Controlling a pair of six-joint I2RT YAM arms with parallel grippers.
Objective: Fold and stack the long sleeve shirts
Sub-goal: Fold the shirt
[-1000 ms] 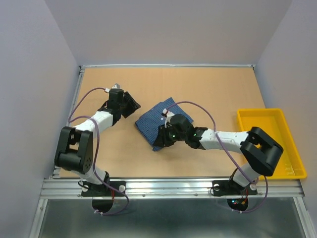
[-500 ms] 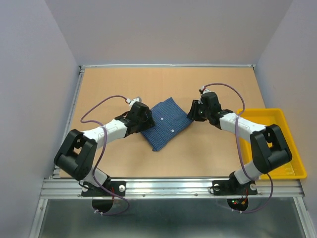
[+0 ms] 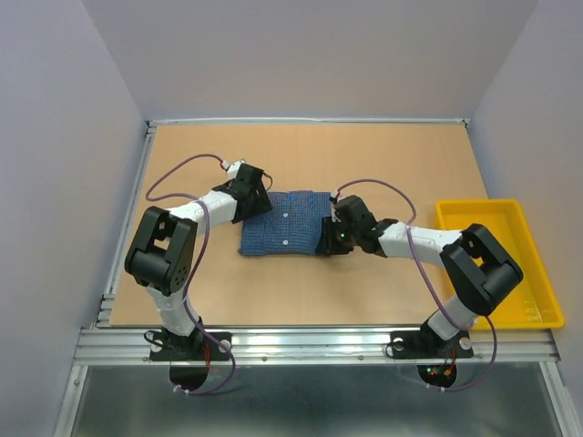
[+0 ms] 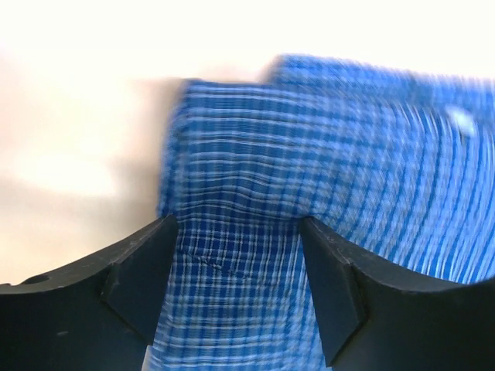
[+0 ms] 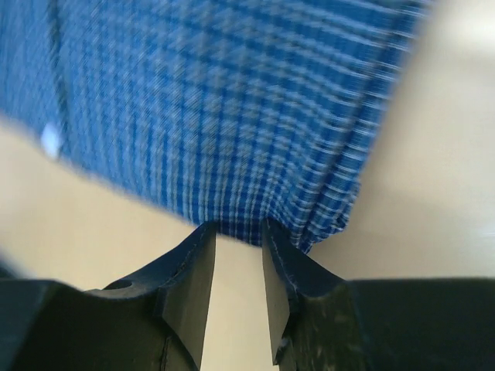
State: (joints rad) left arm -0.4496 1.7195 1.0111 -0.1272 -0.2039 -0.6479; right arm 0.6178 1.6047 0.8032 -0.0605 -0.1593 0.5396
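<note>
The folded shirt (image 3: 287,223) lay in the middle of the tabletop (image 3: 364,164), with the yellow tray (image 3: 533,264) well off at its 3 o'clock. Your left tool (image 3: 258,202) sat at the shirt's 10 o'clock corner, fingers spread and straddling the cloth (image 4: 238,232). Your right tool (image 3: 330,238) was at the 4 o'clock edge, its fingers only narrowly apart, with bare tabletop between them and the tips against the hem (image 5: 238,232).

The risk, as I judged it, was that the left fingers would drag the top layer as they lifted and peel the fold open. A further push from the right tool could have buckled the stacked edges.

Half a second earlier the shirt had lain skewed like a diamond; now it sat square. Your right tool had been at the 2 o'clock corner, and your left at 9 o'clock.
</note>
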